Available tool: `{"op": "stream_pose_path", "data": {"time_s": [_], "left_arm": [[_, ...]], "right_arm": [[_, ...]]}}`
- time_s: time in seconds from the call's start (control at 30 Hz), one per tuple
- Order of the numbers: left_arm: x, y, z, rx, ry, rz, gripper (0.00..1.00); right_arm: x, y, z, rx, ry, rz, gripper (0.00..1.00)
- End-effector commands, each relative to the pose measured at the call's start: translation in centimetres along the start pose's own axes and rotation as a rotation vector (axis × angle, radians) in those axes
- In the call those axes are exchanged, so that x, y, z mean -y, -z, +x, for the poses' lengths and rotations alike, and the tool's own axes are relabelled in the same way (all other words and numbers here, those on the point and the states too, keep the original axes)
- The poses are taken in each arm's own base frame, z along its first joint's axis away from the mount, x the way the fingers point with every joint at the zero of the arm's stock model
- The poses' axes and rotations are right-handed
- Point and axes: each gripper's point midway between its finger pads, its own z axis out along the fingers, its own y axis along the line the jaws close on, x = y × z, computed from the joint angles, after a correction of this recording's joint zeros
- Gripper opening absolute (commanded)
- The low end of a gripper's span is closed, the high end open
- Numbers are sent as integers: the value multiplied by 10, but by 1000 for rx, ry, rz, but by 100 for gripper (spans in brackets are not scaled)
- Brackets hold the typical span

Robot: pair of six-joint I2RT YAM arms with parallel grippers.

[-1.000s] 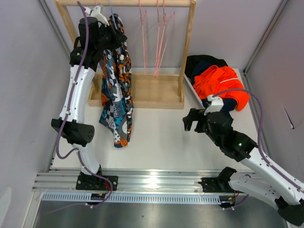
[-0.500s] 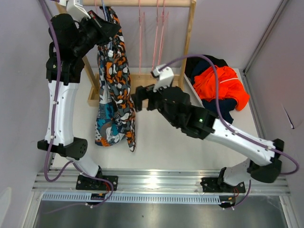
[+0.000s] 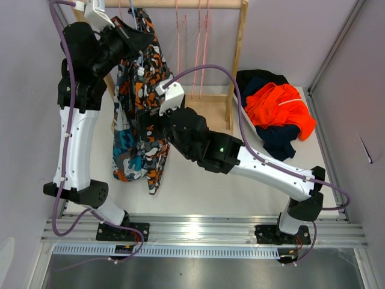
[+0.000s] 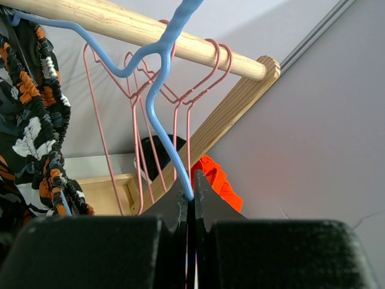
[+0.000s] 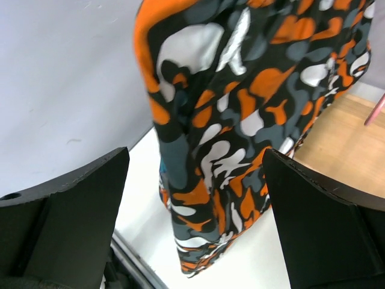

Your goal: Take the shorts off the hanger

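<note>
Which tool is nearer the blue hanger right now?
Left. The left tool is shut on the blue hanger under the wooden rod; the right tool is lower down, open, facing the camouflage shorts.

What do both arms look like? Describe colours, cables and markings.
Both the left arm and right arm have white shells between black joint housings. A purple cable loops along each. Each wrist carries a white camera block; the fingers are matte black wedges. A small green light glows on the right arm. No lettering is readable.
</note>
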Motion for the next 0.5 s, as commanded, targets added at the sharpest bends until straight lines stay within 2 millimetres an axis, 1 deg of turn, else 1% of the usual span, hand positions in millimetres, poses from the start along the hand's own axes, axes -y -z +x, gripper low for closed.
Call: {"op": "stream_pose_path", "data": {"time_s": [0.0,0.2,0.23,0.27,0.3,0.37,0.4,0.43,0.47], "left_arm": [[51,31,-42,140,-56,148,0],[59,37,-44,147,-44,172,0],[61,39,-44,145,-37,180,0],[62,41,-44,146,-35,183,0],[62,41,-44,145,-32,184,0],[62,45,-44,150,-33,180,0],[62,46,-44,155,-37,181,0],[62,47,-44,157,-39,179,0],[61,47,-43,155,-41,175,0]], "right_arm": [[-7,-3,-15,46,-41,-4,100],[-12,-15,1,32,-45,-5,100],[-13,-17,4,32,-36,-5,94],[-13,-24,10,35,-9,-10,86],[-16,-27,13,32,1,-25,55],[-19,-38,23,18,18,-28,15],[-21,-40,26,8,21,-27,0],[-23,-39,31,-11,29,-25,0],[-25,-39,40,-29,41,-26,0]]}}
